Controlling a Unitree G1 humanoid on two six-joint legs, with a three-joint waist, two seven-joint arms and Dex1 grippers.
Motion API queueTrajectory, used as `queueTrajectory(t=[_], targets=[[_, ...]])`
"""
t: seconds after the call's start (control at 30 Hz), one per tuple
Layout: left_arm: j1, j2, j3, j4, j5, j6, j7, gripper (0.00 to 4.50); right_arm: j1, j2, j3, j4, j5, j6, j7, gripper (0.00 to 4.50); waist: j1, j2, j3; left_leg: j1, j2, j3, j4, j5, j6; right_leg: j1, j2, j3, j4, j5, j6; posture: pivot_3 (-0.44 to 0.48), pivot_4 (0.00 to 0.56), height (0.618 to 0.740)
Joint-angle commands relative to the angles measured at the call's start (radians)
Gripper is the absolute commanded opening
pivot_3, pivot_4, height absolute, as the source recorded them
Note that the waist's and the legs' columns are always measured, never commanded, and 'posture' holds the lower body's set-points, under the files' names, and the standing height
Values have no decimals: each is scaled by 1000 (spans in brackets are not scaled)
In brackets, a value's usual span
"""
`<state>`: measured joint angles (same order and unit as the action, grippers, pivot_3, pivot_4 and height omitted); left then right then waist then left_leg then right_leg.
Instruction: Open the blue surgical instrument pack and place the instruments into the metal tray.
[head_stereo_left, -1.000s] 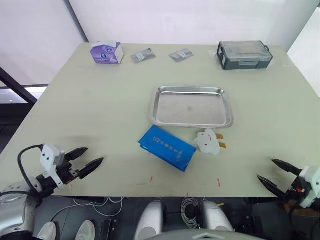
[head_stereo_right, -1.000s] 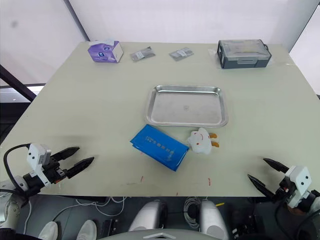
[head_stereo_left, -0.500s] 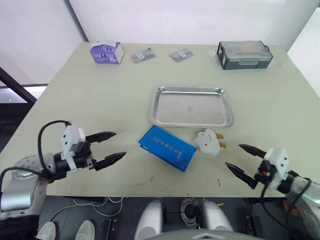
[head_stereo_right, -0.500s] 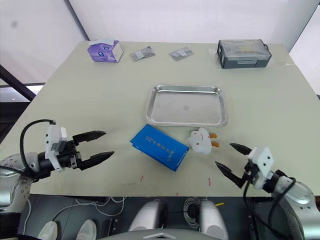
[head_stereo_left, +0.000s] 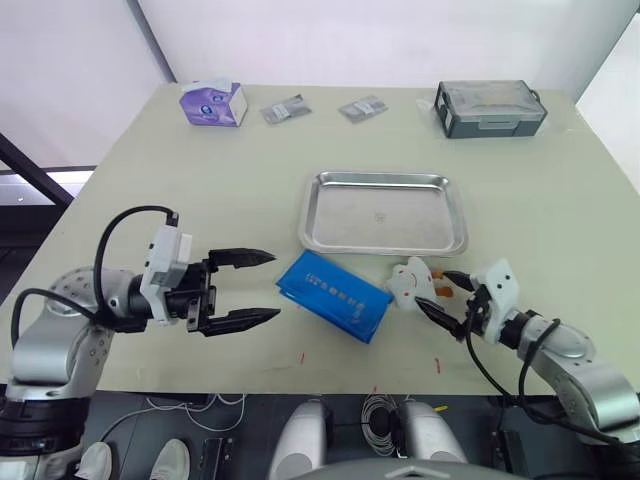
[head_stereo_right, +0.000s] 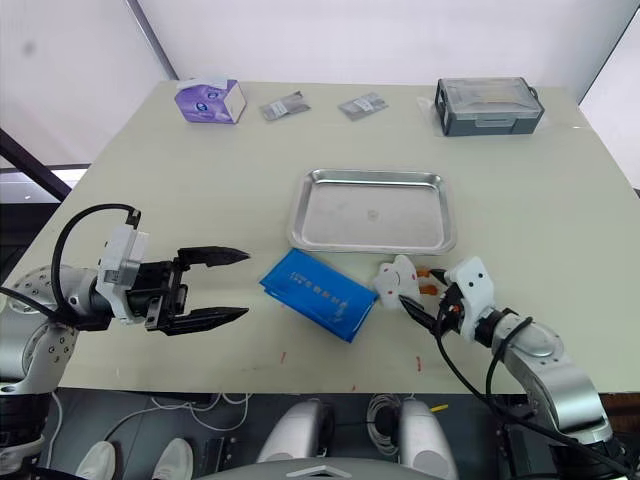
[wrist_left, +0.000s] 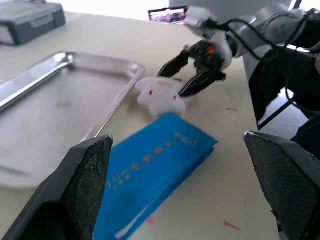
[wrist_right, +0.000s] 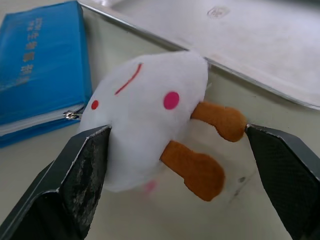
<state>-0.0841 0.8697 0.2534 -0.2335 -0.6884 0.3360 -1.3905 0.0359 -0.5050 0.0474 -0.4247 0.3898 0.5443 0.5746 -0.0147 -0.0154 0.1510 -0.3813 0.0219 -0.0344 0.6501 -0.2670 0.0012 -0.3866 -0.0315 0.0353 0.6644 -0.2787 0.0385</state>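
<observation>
The blue surgical instrument pack (head_stereo_left: 333, 294) lies flat and closed on the table, just in front of the metal tray (head_stereo_left: 350, 215), which holds nothing. The instruments are hidden. My left gripper (head_stereo_left: 272, 285) hovers open a short way left of the pack, its fingers pointing at it. My right gripper (head_stereo_left: 432, 288) is open to the right of the pack, its fingers (wrist_right: 80, 185) standing on either side of a white plush toy (wrist_right: 150, 115) with orange feet. The toy lies between the pack and the tray's front right corner.
Along the table's far edge stand a purple tissue box (head_stereo_left: 213, 103), two small grey sachets (head_stereo_left: 286, 111) (head_stereo_left: 362, 109) and a grey lidded box (head_stereo_left: 490, 108). The plush toy (head_stereo_left: 413, 282) sits close against the tray's rim. The table's front edge runs just below both grippers.
Both arms have swung in from the table's front corners toward the middle. The left gripper now sits beside the pack and the right gripper straddles the plush toy. Both stay open.
</observation>
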Motion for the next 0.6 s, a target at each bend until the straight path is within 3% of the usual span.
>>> queueTrajectory(t=[0.03, 0.2, 0.27, 0.3, 0.33, 0.43, 0.6], targets=[[-9, 8, 7, -23, -18, 0, -9, 4500, -5, 4, -2, -41, -4, 3, -13, 2614, -1, 0, 0, 0, 0, 0, 0, 0, 0, 0, 0, 0, 0, 0, 0, 0, 150, 740], [-3, 1, 2, 1, 7, -29, -12, 4500, -7, 4, -16, -44, 2, -6, -8, 2614, -1, 0, 0, 0, 0, 0, 1, 0, 0, 0, 1, 0, 0, 0, 0, 0, 150, 740], [-1, 2, 1, 1, 6, -30, -12, 4500, -5, -2, -22, -45, 7, -7, -2, 1747, -1, 0, 0, 0, 0, 0, 1, 0, 0, 0, 1, 0, 0, 0, 0, 0, 150, 740], [0, 2, 0, 0, 4, -31, -12, 4500, -3, -3, -26, -47, 10, -7, 0, 1544, -1, 0, 0, 0, 0, 0, 1, 0, 0, 0, 1, 0, 0, 0, 0, 0, 150, 740], [0, 3, 1, -1, 3, -31, -11, 4500, 1, -6, -30, -49, 13, -8, 4, 993, -1, 0, 0, 0, 0, 0, 1, 0, 0, 0, 1, 0, 0, 0, 0, 0, 150, 740], [4, 3, 3, -2, 2, -30, -8, 4500, 19, -12, -49, -57, 34, -19, 26, 40, 0, 0, 0, 0, 0, 0, 1, 0, 0, 0, 1, 0, 0, 0, 0, 0, 150, 740], [9, 5, 7, -11, -5, -21, 1, 4500, 44, -23, -107, -56, 64, -26, 46, 40, 0, 0, 0, 0, 0, 0, 1, 0, 0, 0, 1, 0, 0, 0, 0, 0, 150, 740]])
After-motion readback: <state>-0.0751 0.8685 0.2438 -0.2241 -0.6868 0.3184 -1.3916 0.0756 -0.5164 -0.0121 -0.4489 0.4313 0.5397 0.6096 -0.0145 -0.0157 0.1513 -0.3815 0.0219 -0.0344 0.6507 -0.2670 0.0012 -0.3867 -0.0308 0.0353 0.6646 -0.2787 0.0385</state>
